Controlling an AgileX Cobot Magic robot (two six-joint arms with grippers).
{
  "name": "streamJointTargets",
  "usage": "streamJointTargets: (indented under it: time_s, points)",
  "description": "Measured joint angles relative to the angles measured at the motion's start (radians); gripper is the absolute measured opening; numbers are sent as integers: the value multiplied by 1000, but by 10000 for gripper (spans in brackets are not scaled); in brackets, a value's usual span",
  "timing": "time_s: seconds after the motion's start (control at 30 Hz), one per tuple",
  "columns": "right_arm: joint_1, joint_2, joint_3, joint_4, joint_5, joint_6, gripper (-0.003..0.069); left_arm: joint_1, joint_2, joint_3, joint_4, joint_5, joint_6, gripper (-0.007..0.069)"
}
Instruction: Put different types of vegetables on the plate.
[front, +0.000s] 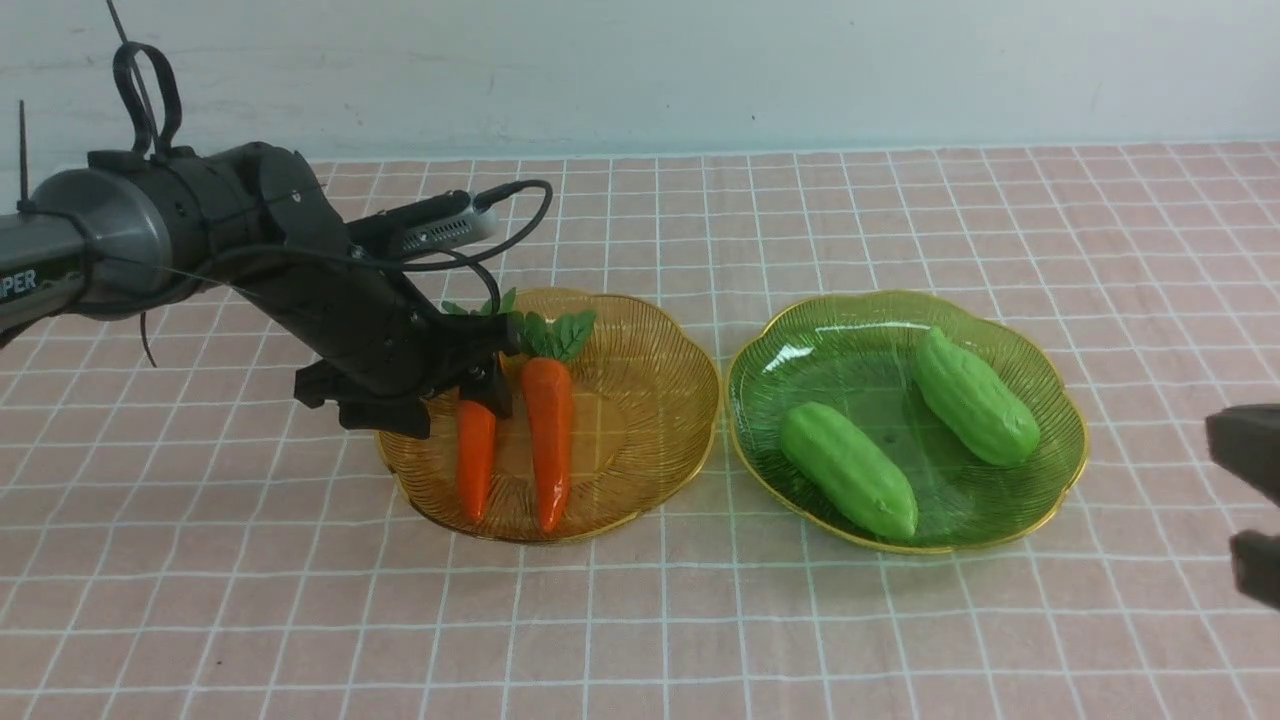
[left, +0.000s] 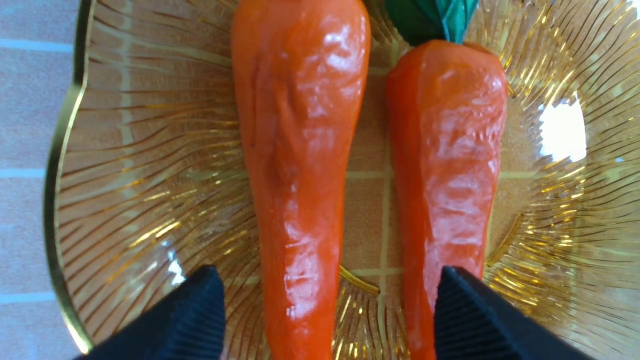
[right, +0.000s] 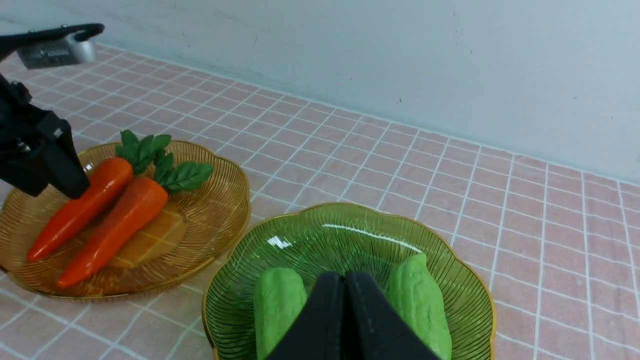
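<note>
Two orange carrots lie side by side on an amber glass plate (front: 650, 330): the left carrot (front: 475, 455) and the right carrot (front: 548, 440). My left gripper (front: 455, 395) is open, low over the left carrot's thick end. In the left wrist view its fingers (left: 200, 310) straddle one carrot (left: 300, 175); the other carrot (left: 450, 175) lies under the second finger's tip. Two light-green gourds, a front one (front: 850, 468) and a back one (front: 975, 397), lie on a green glass plate (front: 1060, 400). My right gripper (right: 345, 280) is shut and empty, off to the right of that plate.
The two plates stand side by side, almost touching, on a pink checked tablecloth (front: 640, 620). A pale wall (front: 700, 70) closes the far edge of the table. The right gripper (front: 1245, 500) shows at the right edge of the front view.
</note>
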Motion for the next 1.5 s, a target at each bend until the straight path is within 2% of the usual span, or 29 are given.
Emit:
streamJointTargets:
  time_s: [0.07,0.17,0.33,0.4,0.57,0.67,0.9,1.07,1.17,1.4,1.5]
  points:
    - [0,0,0,-4,-2,0,-17,0,0,0,0,-7,8,466]
    - [0,0,0,-3,4,0,-17,0,0,0,0,-10,18,352]
    - [0,0,0,-4,8,1,-17,0,-9,0,1,-8,26,57]
    - [0,0,0,-4,8,1,-17,0,-22,0,1,3,28,16]
    - [0,-71,67,-4,8,1,-17,0,-54,0,2,17,42,-3]
    - [-20,-225,188,-4,8,1,-17,0,-76,0,4,20,42,-3]
    - [-212,-637,443,-4,45,2,-17,0,-144,1,10,37,42,-3]
    - [-273,-739,521,-1,138,2,-17,0,-263,2,42,72,42,-3]
    - [-273,-740,521,28,180,2,-17,0,-357,4,92,116,42,-3]
    - [-273,-740,521,42,187,2,-17,0,-698,14,326,354,35,-3]
    - [-273,-740,521,42,187,3,-17,0,-807,59,388,394,15,-3]
